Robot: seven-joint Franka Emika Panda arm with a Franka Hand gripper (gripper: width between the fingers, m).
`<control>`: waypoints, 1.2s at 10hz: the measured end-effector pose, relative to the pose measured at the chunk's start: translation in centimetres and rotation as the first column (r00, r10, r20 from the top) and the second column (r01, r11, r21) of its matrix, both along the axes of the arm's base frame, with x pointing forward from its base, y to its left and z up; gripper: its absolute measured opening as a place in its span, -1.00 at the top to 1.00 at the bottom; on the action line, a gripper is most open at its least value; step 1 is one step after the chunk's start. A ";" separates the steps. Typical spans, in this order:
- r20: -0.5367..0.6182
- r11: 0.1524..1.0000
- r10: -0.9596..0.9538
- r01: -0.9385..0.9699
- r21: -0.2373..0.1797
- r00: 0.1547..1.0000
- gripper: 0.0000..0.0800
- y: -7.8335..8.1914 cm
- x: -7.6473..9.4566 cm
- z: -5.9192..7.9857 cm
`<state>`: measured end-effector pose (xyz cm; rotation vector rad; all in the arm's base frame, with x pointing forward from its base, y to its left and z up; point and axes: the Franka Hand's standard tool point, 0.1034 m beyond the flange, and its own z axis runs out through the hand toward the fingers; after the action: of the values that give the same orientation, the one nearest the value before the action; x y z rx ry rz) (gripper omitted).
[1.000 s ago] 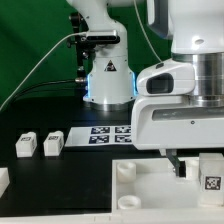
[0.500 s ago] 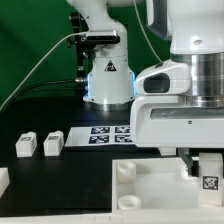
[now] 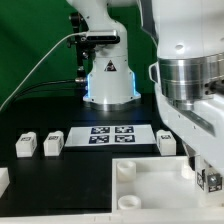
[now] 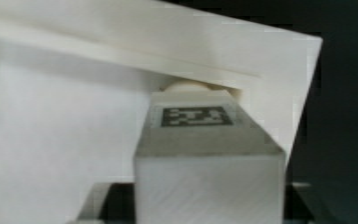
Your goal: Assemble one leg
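My gripper (image 3: 204, 172) is shut on a leg (image 3: 211, 180), a small white post with a black-and-white tag, held upright at the right corner of the large white square panel (image 3: 150, 185). In the wrist view the leg (image 4: 202, 150) fills the gap between the jaws of the gripper (image 4: 202, 205), with its tag facing the camera, and its far end meets the panel (image 4: 69, 100). Two more legs (image 3: 24, 145) (image 3: 53, 143) lie on the table at the exterior view's left. Another leg (image 3: 167, 143) lies behind the panel, by my hand.
The marker board (image 3: 115, 133) lies flat behind the panel, in front of the robot base (image 3: 108, 80). A white part (image 3: 3, 180) shows at the left edge of the exterior view. A round hole post (image 3: 124, 170) stands on the panel's left corner.
My hand has turned about the leg and now fills more of the exterior view's right. The leg stays at the same corner. The leg behind the panel has come into view.
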<state>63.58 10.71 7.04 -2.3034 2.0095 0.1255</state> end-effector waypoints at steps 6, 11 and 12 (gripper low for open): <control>-0.028 0.984 -0.176 0.176 -0.002 0.984 -0.28 0.5 -0.2 0.0; 0.027 0.956 0.292 -0.292 0.005 0.956 -0.62 1.7 -0.4 -0.2; 0.042 0.911 0.412 -0.412 0.001 0.910 -0.62 1.7 -0.4 -0.2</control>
<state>63.14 12.40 6.84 -2.6644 1.4684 0.1115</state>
